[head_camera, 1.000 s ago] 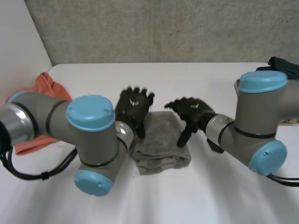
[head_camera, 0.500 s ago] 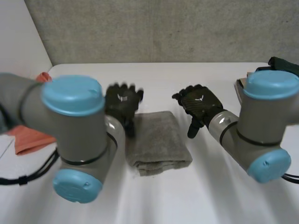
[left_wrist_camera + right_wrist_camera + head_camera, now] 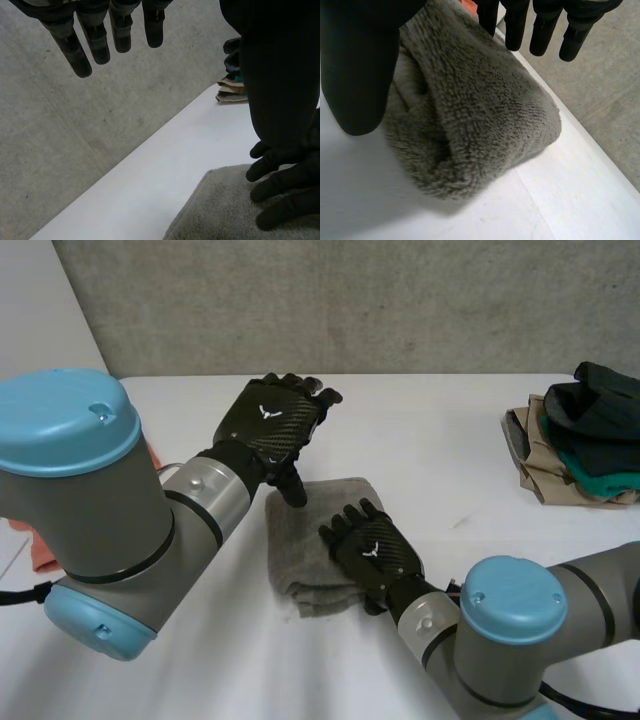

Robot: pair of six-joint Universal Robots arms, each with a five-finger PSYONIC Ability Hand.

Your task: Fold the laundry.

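As seen at frame centre, noted folded grey towel point(image 3: 303, 532) on white table point(image 3: 430, 440) under right hand point(image 3: 375, 552), fingers straight, grasping nothing; left hand point(image 3: 272, 425) raised upper left, fingers released; small white emblem on each hand's back.

Even, soft light; faint shadow under towel point(image 3: 480, 115).

- Left hand point(image 3: 270, 425): black, its back a glossy carbon-weave shell with a small white emblem
- Right hand point(image 3: 372, 552): the same black weave and white emblem
- Fingers point(image 3: 70, 47): black, rounded, built in short segments
- Left arm point(image 3: 110, 530): thick grey tube with a silvery band at the wrist and round light-blue caps point(image 3: 62, 420) on the joints
- Right arm point(image 3: 600, 580): grey, rounded, topped by a light-blue cap point(image 3: 515, 602)
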